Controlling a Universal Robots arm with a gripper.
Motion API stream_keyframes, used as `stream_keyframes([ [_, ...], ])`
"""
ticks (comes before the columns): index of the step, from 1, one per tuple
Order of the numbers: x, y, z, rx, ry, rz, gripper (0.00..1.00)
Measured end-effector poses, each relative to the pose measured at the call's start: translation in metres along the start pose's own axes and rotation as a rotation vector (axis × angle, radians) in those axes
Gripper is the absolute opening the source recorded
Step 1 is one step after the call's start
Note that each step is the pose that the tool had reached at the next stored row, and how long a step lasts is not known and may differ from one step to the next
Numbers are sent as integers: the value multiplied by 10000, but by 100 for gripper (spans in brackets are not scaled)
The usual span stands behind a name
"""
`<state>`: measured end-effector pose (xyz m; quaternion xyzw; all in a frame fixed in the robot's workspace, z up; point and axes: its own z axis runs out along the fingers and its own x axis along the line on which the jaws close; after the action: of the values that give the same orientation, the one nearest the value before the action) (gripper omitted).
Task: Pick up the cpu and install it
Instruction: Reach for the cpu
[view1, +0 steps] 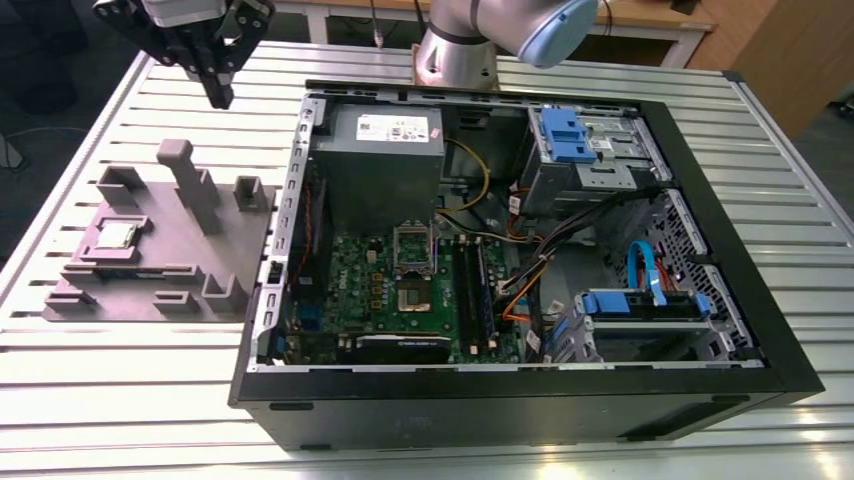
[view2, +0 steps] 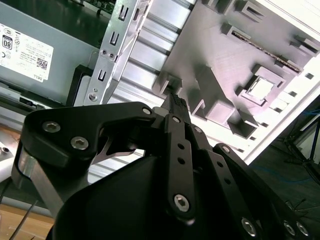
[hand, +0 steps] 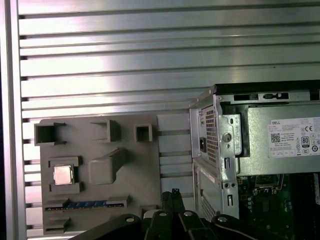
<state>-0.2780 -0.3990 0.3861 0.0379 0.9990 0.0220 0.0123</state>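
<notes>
Slatted aluminium table (view1: 120, 400) carried everything you were working with: a grey fixture (view1: 174, 255) and, just beside it, an open computer case (view1: 507, 410) laid on its side.

You had the cpu (view1: 118, 235) lying flat, metal top up, in a square recess of the fixture, toward the end away from the case. By my judgement the low walls of that recess were there to keep the chip square and in a known spot, so a pincer could come straight down on it. A slim board (hand: 85, 204) stood on edge in a slot next to that recess (a memory stick, I take it). Several upright blocks rose from the rest of the fixture.

Your gripper (view1: 218, 97) hung over the table off the fixture's case-side corner, raised clear of it and touching nothing. Its fingers were closed together with nothing between them. The cpu was well apart from it, so I judge the pickup not yet made.

Inside the case, the power supply (view1: 380, 150) sat in the corner nearest the fixture. The motherboard (view1: 400, 290) lay flat on the case floor beside it, and drive cages with blue fittings (view1: 574, 135) stood on the side farthest from the fixture. The socket on the board looked bare to me.
</notes>
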Motion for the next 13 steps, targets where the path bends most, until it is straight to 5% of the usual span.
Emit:
stream_keyframes([
  [4, 66, -6, 20, 0, 0, 0, 10],
  [13, 88, -8, 25, 0, 0, 0, 10],
])
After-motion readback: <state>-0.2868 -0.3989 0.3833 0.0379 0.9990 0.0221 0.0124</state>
